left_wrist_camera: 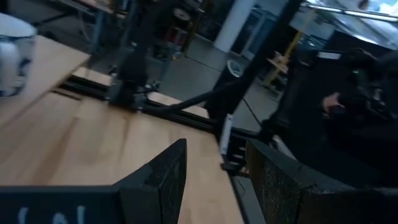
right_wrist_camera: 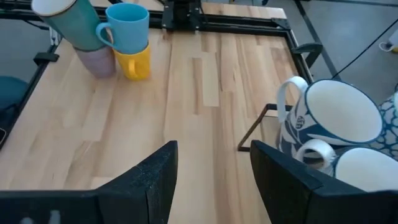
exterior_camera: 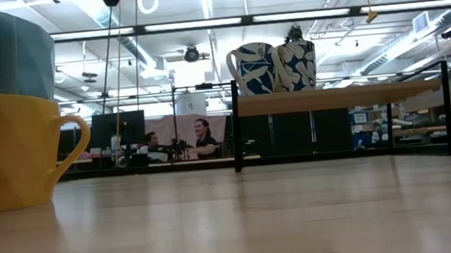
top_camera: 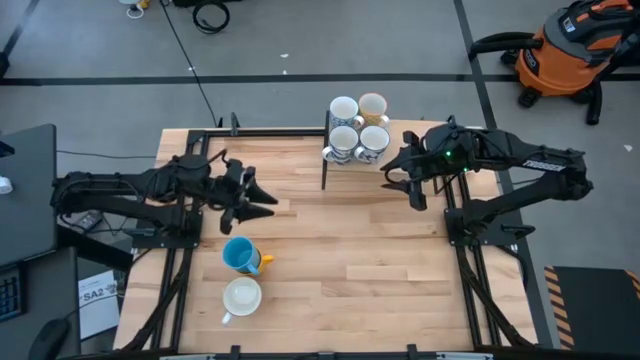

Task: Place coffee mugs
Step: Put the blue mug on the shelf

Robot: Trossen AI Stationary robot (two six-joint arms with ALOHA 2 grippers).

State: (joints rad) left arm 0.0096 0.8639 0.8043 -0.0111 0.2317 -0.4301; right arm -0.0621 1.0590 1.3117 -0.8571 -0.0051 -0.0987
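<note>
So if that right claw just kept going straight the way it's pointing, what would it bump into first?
Probably nothing nearby: the right gripper, fingers open, aims over bare table. The stacked mugs sit off to one side, though depth is unclear.

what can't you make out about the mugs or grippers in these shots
- Mugs under the blue mug and white mug: hidden in the high view by those on top.
- Teal mug: cut off by the right wrist view's edge.
- Rear shelf mugs: hidden in the low view by the patterned mugs.
</note>
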